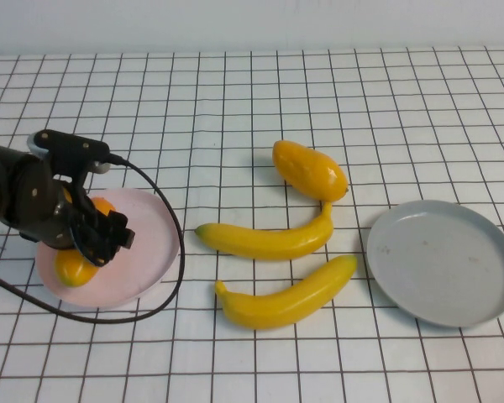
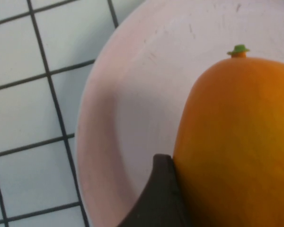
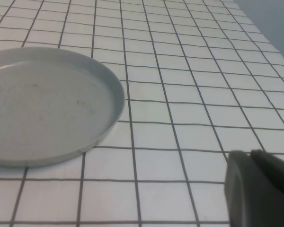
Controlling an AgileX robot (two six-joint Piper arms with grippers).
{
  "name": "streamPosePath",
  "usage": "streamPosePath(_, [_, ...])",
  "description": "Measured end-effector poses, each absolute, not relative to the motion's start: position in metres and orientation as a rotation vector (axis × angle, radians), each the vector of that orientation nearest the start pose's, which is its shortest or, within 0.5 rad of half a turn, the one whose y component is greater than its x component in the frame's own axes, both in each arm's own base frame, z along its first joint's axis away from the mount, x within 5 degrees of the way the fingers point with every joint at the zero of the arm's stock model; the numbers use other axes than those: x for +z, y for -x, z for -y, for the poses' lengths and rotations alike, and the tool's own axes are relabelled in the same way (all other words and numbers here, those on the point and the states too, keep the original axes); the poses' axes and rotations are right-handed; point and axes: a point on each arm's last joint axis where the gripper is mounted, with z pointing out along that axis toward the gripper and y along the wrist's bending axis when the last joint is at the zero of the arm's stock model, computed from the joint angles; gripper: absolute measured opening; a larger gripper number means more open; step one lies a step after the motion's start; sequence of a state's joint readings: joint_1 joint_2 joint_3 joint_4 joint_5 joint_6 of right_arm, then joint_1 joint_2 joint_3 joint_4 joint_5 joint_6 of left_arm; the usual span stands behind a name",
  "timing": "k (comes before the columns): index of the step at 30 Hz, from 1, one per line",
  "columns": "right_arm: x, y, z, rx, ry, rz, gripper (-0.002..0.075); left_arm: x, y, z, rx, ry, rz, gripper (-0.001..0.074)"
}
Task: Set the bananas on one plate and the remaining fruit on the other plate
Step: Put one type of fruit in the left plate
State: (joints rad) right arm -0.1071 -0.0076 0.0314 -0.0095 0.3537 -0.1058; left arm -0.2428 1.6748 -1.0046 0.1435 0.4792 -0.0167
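My left gripper (image 1: 88, 237) is low over the pale pink plate (image 1: 147, 243), shut across the middle of a plump orange-yellow fruit (image 1: 72, 267). In the left wrist view one dark finger (image 2: 161, 191) presses against that fruit (image 2: 236, 142), which hangs just above the pink plate (image 2: 132, 94). The second plump fruit (image 1: 309, 170) lies on the cloth at centre. In front of it lie two bananas, one (image 1: 269, 240) behind the other (image 1: 287, 296). The grey plate (image 1: 443, 260) on the right holds nothing. My right gripper (image 3: 250, 152) hangs shut above the cloth beside the grey plate (image 3: 47, 104).
A white cloth with a dark grid (image 1: 252, 92) covers the table. The left arm's black cable (image 1: 172, 277) loops round the front of the pink plate.
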Motion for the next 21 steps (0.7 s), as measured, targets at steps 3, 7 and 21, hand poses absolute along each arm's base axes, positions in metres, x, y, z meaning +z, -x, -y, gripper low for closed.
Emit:
streamPosePath(3, [0.171,-0.053,0.006,-0.157,0.005,-1.864,-0.0016,0.198,-0.327,0.073,0.056,-0.395,-2.602,0.0536])
streamPosePath(7, [0.171,-0.053,0.006,-0.157,0.005,-1.864,-0.0016,0.197,-0.327,0.072,0.067,-0.370,-2.609,0.0536])
streamPosePath(21, [0.171,-0.053,0.006,-0.157,0.005,-1.864,-0.0016,0.196,-0.323,0.062,0.193,-0.343,-2.664,0.0664])
